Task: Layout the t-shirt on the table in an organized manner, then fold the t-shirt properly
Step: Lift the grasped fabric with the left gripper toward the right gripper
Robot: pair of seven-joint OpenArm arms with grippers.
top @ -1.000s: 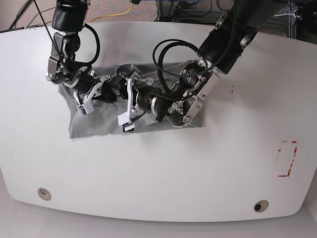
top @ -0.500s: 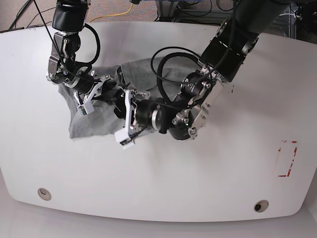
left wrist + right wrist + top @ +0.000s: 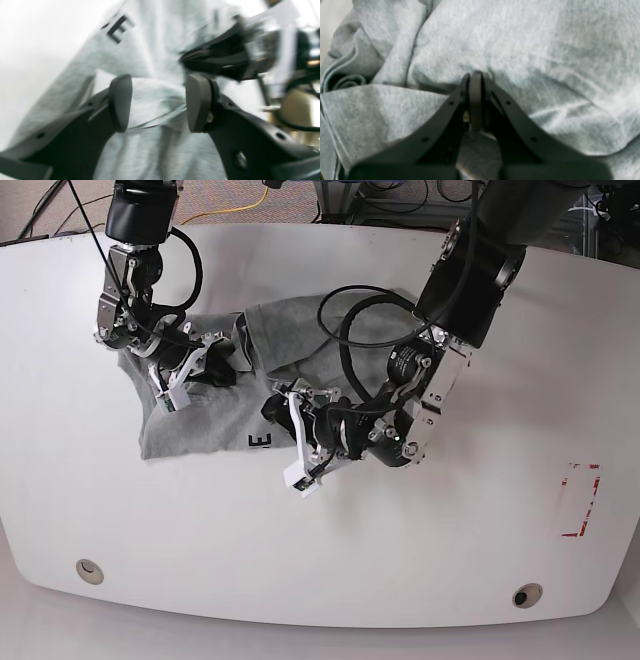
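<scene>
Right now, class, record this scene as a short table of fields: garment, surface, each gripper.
garment: grey t-shirt, crumpled, dark lettering showing
surface: white table, red tape outline near one edge
left gripper: open, cloth between its jaws, not clamped
right gripper: shut, tips against the shirt; a pinch cannot be told

Lettering on the t-shirt (image 3: 155, 50), left wrist view: we read one dark block letter "E" (image 3: 117, 28); a dark fragment beside it is too blurred for us to read.
Lettering on the t-shirt, base view: we see a small dark mark (image 3: 260, 442) at the lower hem that looks like the same "E" turned round; we cannot read more.
Right wrist view: we find no text on the grey cloth.
Worktop (image 3: 400, 560): we read no writing on it.
</scene>
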